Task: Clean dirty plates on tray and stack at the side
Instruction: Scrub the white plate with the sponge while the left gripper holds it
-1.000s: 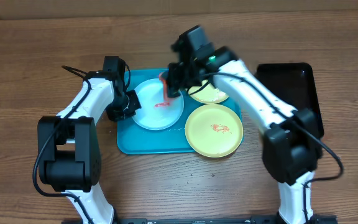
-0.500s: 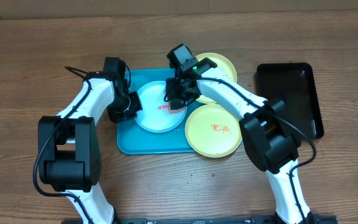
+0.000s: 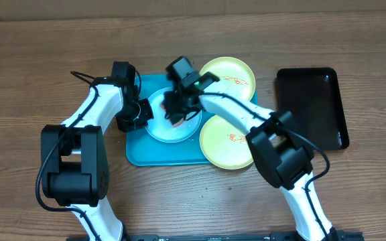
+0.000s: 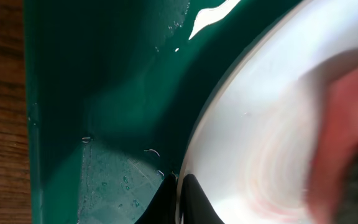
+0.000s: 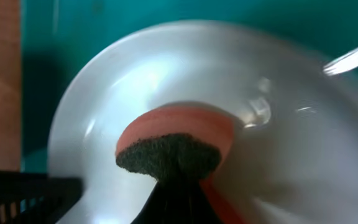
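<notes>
Only the overhead view takes in the whole counter, with three plates, two trays and two arms. The pale blue plate lies in the turquoise tray. The lower yellow-green plate overlaps the tray's right rim and carries a red-orange smear. The upper yellow-green plate, also smeared, sits at the tray's far right corner, its near edge covered by the right arm. A black tray lies well apart to the right. The left wrist view adds what the overhead cannot: the left end effector is pinched closed on the pale blue plate's rim, with faint pinkish streaks on the plate's surface. The right wrist view shows the right end effector clamped on one sponge, orange with a dark scouring face, over the plate's middle; contact cannot be told through the blur. From above, the sponge is almost hidden beneath that end effector. The left wrist view cuts off most of the plate, and the sponge there is only a pink smudge at the right edge.
</notes>
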You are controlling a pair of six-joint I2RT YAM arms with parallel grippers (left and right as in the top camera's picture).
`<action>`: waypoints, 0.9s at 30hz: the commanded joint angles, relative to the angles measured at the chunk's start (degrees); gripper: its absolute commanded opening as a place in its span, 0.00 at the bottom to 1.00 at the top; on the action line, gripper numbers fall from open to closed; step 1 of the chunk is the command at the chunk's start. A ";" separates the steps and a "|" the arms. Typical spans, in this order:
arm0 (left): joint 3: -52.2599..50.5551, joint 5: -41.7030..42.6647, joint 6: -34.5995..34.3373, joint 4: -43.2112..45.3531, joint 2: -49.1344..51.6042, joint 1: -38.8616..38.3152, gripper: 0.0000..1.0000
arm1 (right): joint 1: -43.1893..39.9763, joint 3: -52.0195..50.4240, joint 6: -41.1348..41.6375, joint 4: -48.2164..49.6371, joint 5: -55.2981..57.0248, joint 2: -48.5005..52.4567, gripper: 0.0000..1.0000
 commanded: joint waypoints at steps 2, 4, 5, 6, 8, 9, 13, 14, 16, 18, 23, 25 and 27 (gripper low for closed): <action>-0.90 0.92 1.90 0.04 1.27 -0.11 0.04 | 2.25 -0.68 2.84 0.31 -1.62 1.33 0.04; -0.90 0.90 1.90 0.09 1.27 -0.11 0.04 | 2.54 -0.66 2.82 0.07 -1.60 1.42 0.04; -0.90 0.90 1.92 0.09 1.27 -0.11 0.04 | 2.51 -0.68 2.78 -0.13 -1.55 1.42 0.04; -0.90 0.90 1.92 0.07 1.27 -0.11 0.04 | 2.45 -0.66 2.78 -0.37 -1.31 1.42 0.04; -0.90 0.90 1.90 0.07 1.27 -0.11 0.04 | 1.60 -0.63 2.78 -0.79 -0.90 1.42 0.04; -0.90 0.90 1.92 0.07 1.27 -0.11 0.04 | 0.96 -0.63 2.78 -0.94 -0.90 1.42 0.04; -0.90 0.90 1.90 0.04 1.27 -0.11 0.04 | -1.84 0.22 2.78 -2.89 0.79 1.42 0.04; -0.90 0.87 1.90 0.07 1.27 -0.11 0.04 | -2.75 0.94 2.75 -4.42 2.51 1.42 0.04; -0.90 0.87 1.92 0.13 1.27 -0.11 0.04 | -4.33 2.38 2.75 -7.34 5.73 1.42 0.04; -0.90 0.87 1.95 0.33 1.27 -0.11 0.04 | -5.51 3.28 2.36 -9.14 7.91 1.42 0.04; -0.90 0.85 2.14 0.68 1.27 -0.11 0.04 | -6.95 3.63 1.44 -10.27 9.86 1.42 0.04; -0.90 0.85 2.14 0.70 1.27 -0.11 0.04 | -6.82 3.63 1.42 -9.88 9.55 1.42 0.04; -0.90 0.85 2.14 0.74 1.27 -0.11 0.04 | -6.03 3.63 1.25 -9.11 8.09 1.42 0.04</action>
